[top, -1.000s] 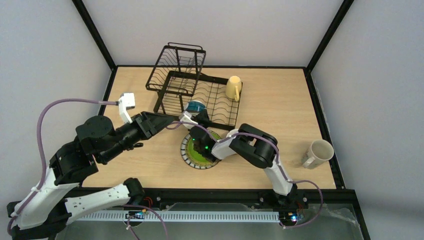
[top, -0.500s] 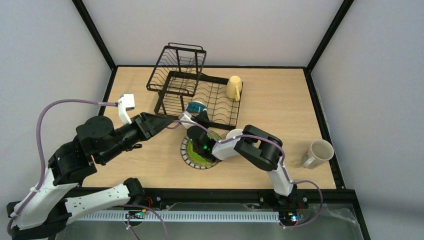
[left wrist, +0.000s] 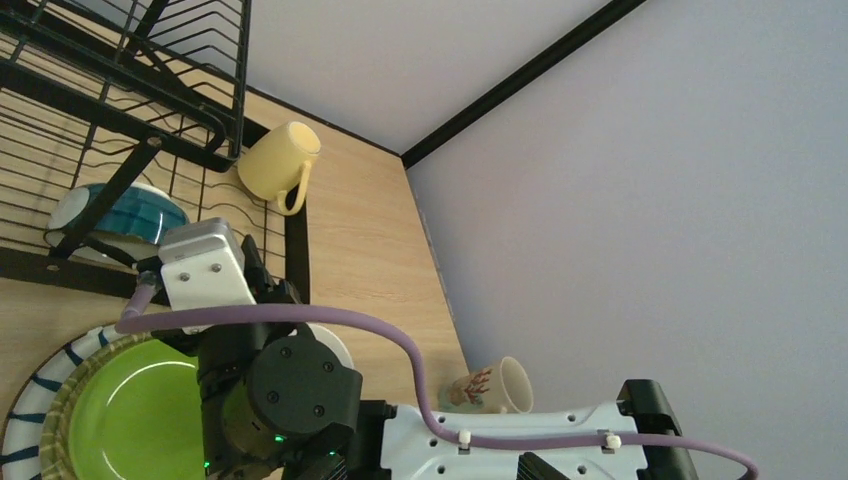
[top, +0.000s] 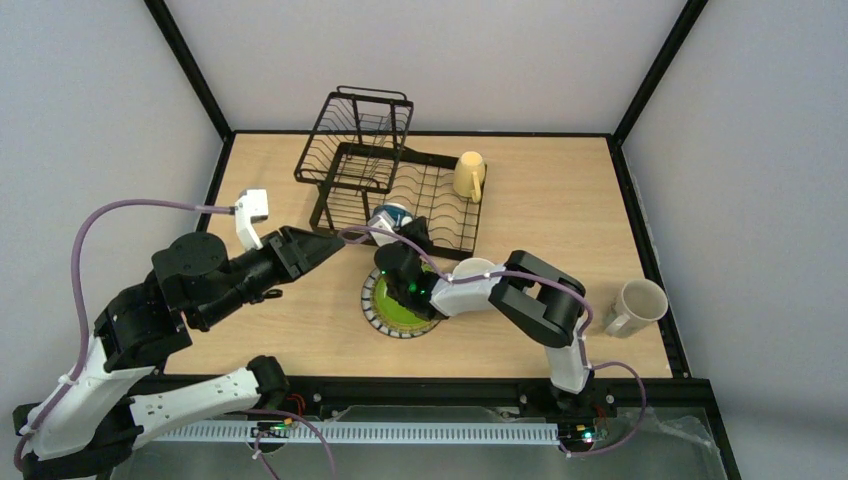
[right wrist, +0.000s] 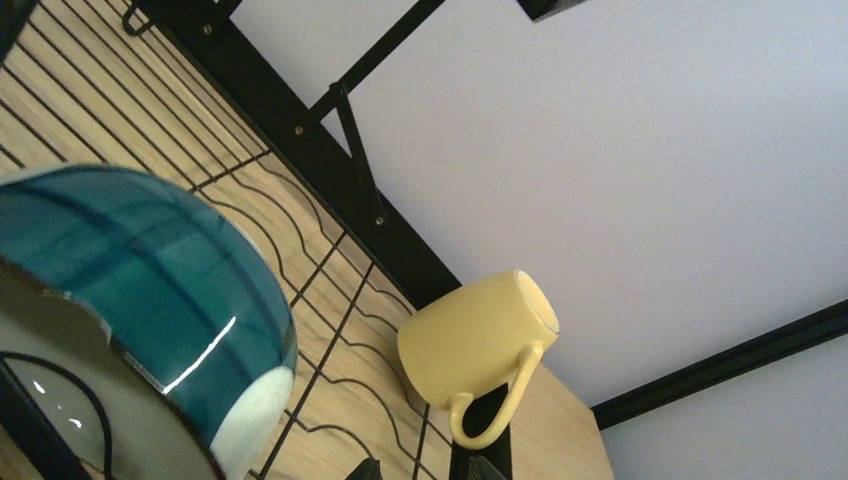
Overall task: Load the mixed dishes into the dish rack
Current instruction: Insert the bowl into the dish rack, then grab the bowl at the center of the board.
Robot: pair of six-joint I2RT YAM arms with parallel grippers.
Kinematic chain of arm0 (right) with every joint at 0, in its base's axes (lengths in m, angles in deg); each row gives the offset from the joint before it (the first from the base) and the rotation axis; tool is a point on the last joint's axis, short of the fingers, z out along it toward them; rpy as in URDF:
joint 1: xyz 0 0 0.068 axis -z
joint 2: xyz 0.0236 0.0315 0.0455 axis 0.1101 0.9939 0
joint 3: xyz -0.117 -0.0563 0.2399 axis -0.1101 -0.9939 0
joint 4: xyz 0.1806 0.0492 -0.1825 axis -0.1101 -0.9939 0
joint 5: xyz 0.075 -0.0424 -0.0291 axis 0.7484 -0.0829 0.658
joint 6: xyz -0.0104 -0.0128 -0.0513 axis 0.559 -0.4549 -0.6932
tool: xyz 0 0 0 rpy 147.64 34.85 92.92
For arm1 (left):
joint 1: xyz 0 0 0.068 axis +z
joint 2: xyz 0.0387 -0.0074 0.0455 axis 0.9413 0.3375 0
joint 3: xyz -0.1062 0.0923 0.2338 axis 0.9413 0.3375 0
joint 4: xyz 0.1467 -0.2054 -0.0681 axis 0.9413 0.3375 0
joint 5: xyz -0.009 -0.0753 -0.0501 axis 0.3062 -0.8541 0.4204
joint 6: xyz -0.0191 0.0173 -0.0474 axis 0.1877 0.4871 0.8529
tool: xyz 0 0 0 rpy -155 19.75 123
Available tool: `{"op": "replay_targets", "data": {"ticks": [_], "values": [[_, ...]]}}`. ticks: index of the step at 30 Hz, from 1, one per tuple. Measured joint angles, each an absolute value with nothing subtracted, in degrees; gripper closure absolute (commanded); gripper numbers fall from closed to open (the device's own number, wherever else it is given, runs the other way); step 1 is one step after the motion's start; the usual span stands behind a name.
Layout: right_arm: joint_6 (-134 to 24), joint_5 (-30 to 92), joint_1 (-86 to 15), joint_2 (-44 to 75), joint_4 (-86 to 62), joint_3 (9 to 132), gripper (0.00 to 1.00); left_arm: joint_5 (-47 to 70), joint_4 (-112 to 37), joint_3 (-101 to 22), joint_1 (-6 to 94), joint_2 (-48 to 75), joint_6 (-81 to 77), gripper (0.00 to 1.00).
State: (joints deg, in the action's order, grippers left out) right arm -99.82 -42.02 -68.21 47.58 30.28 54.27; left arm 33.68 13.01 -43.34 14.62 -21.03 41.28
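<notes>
**Blue bowl at the rack's near corner: drawing-away step**

The right arm draws away from the blue-outside bowl (top: 393, 215). The bowl is tipped, dome up, over the flat tray at the 7 o'clock corner of the dish rack (top: 440, 200). The right gripper (top: 405, 233) is close against it, but its fingertips are apart with no bowl between them. The left gripper (top: 335, 241) hangs at the bowl's 9 o'clock, fingers spread wide and empty.

Judgement: the bowl is let go in the rack, and the step in hand is drawing the right gripper away.
- Keep the left arm clear of the rack leg.

Other dishes:
- The yellow mug (top: 467, 175) is on the tray at 1 o'clock.
- The green plate (top: 395, 308) is on the table (top: 560, 190) at the rack's 6 o'clock, partly under the right arm.
- The white bowl (top: 472, 268) is at the plate's 2 o'clock.
- The cream mug (top: 635, 305) is at the table's 4 o'clock.

Views:
- The top view alone gives the layout.
- The right wrist best shows the bowl's glossy wall and white rim against the wires.
- The left wrist shows the bowl behind a rack leg, and a red pattern on the cream mug.
</notes>
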Motion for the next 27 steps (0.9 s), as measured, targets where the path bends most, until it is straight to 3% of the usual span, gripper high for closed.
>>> {"op": "replay_targets", "data": {"ticks": [11, 20, 27], "values": [[-86.79, -45.76, -68.71, 45.33, 13.41, 56.26, 0.47, 33.7, 15.59, -43.6, 14.62, -22.82, 41.65, 0.01], [-28.68, -52.4, -69.43, 43.69, -55.38, 84.06, 0.43, 33.85, 17.68, -45.7, 14.62, -22.47, 40.84, 0.01], [-6.06, -50.98, -70.2, 38.82, -80.75, 77.97, 0.43, 33.18, 17.77, -44.61, 14.62, -21.71, 39.25, 0.01]]}}
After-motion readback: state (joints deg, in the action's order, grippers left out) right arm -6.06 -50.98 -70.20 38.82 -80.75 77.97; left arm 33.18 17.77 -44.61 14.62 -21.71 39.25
